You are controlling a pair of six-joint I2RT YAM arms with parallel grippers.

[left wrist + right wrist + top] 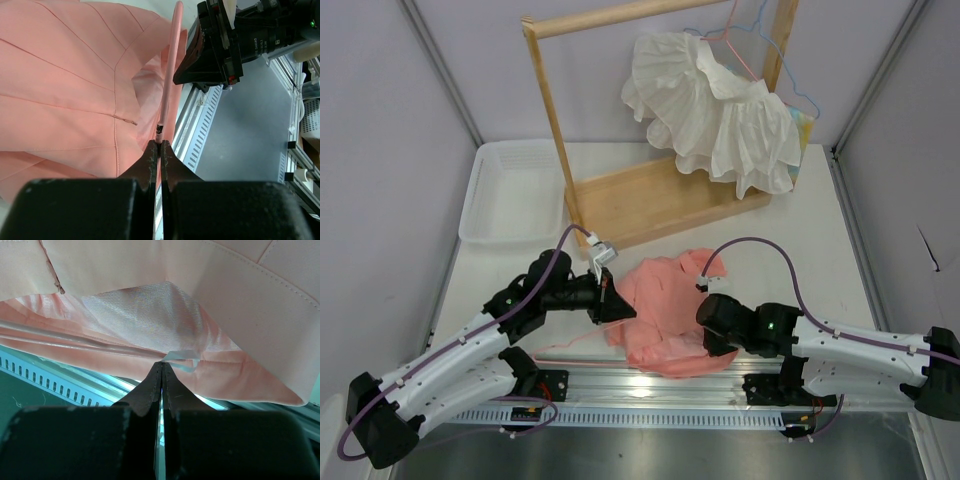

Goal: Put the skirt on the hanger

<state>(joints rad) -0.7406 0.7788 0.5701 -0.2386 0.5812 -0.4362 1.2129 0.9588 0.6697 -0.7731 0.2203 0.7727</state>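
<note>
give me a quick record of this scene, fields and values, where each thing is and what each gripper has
skirt: salmon-pink, crumpled on the table near its front edge, not hung
hanger: pale-pink wire, partly covered by the skirt
left gripper: shut on the hanger
right gripper: shut at the skirt's edge; what it pinches is unclear
wooden rack: at the back, white ruffled garment hanging on it
clear tray: back left, beside the rack
</note>
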